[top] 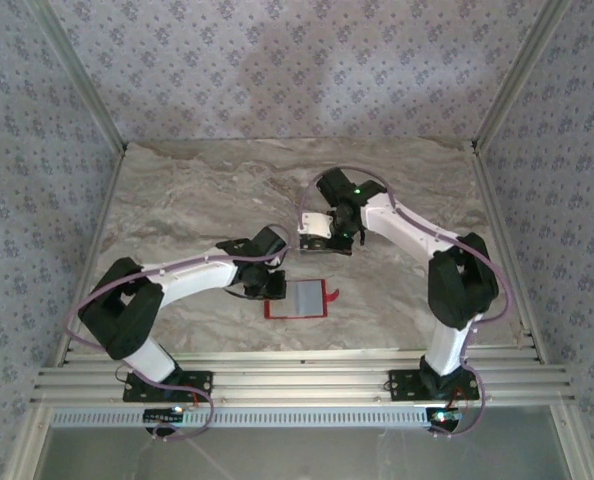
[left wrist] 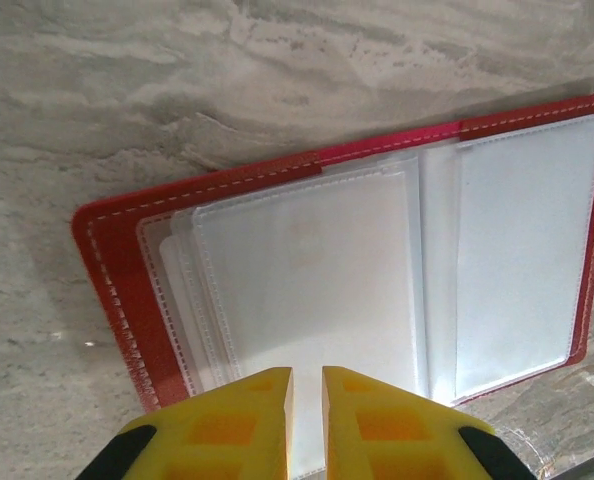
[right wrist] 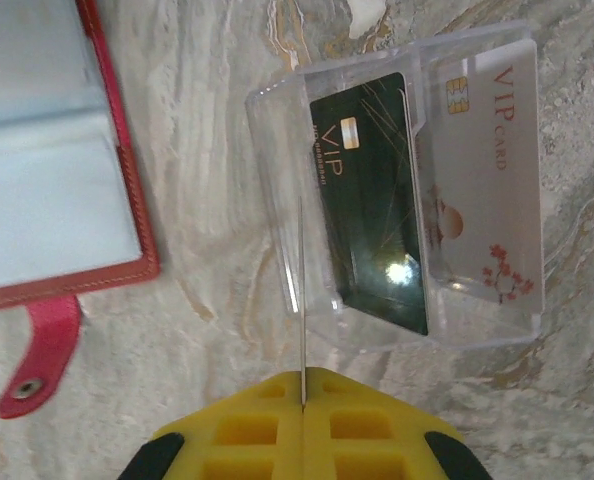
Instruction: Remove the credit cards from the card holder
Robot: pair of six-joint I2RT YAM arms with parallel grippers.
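Wallet [top: 297, 299] open flat on bench [top: 177, 200], centre-near, tab [right wrist: 37, 345] unsnapped so sleeves [left wrist: 307, 270] lie exposed. Clear tray [right wrist: 277, 200] just beyond, far side, holds dark card [right wrist: 372, 200] and pale card [right wrist: 487, 180]. Right end effector [right wrist: 304, 380] clenched on thin card [right wrist: 302, 300], edge-on over tray's left part, likely for drop. Left end effector [left wrist: 307, 385] over left sleeves, fingers barely parted; pinching or released, cannot tell.

Card holder [top: 297, 298] lies open on bench [top: 177, 190] betw. arms, left pincer [left wrist: 307, 375] over its sleeves [left wrist: 307, 270]. Tray [right wrist: 277, 150] just beside it, w/ two credit cards [right wrist: 372, 200] side by side inside. Third card [right wrist: 302, 290] edge-on in right pincer [right wrist: 303, 378], above tray.
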